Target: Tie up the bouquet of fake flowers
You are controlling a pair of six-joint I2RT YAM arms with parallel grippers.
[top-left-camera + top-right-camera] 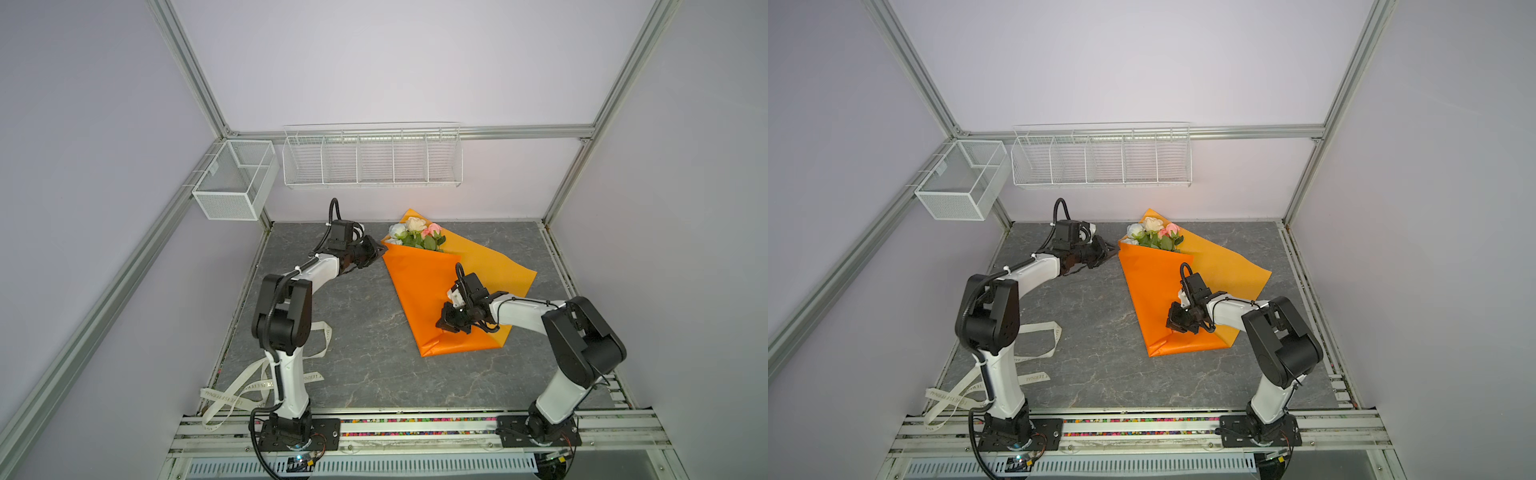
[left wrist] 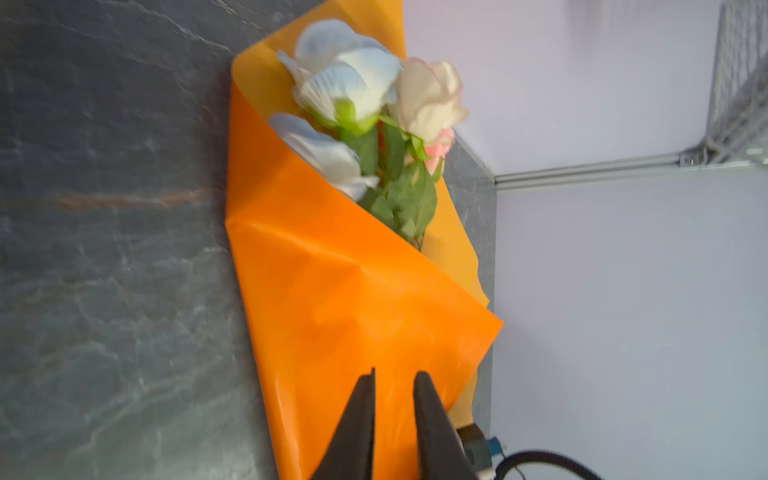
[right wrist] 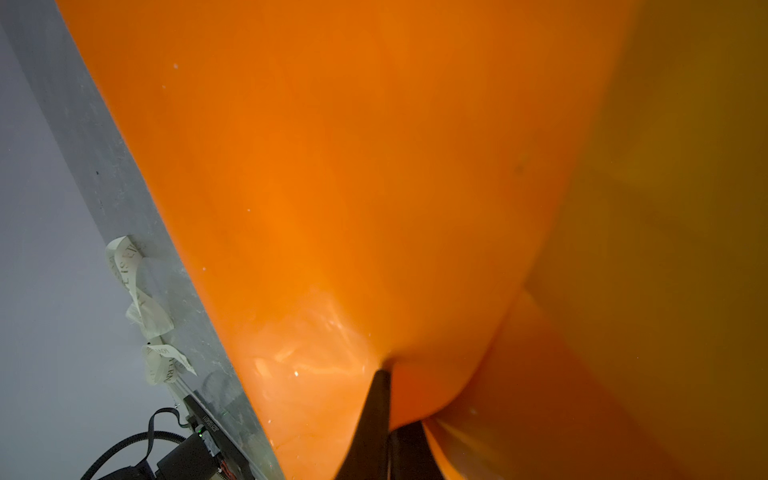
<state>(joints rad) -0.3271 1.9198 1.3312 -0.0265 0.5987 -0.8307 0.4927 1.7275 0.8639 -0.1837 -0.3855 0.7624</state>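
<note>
Right gripper (image 1: 448,327) is clamped on the orange wrapping paper (image 1: 411,291) near the narrow stem end. Its wrist view shows the sheet puckering into the closed tips, so it's a pinch on paper; the stems are hidden under the wrap and I can't tell if they're caught too. Likely reason: it pins the folded flap so the cone doesn't spring apart.

Left gripper (image 1: 379,249) sits at the wrap's far left corner, just beside the flower heads. In its wrist view the jaws stand a little apart with orange showing through the gap and nothing visibly clamped — reads as narrowly open, tips at the paper's edge.

Bouquet of fake flowers (image 1: 417,235) lies on the grey stone-look table (image 1: 353,353) toward the back, heads pointing at the rear wall. White, cream and pink roses plus leaves poke out of the cone's wide mouth. One flap is folded across the stems; the paler flap on the right lies flat, passing under the right arm.

Cream lettered ribbon (image 1: 249,384) is well apart, lying by the left arm's base at the front-left table edge, partly hanging off.

Judgement: wrapping stage, no tie on yet. The ribbon needs fetching while one gripper holds the fold — otherwise the stiff sheet probably reopens.
</note>
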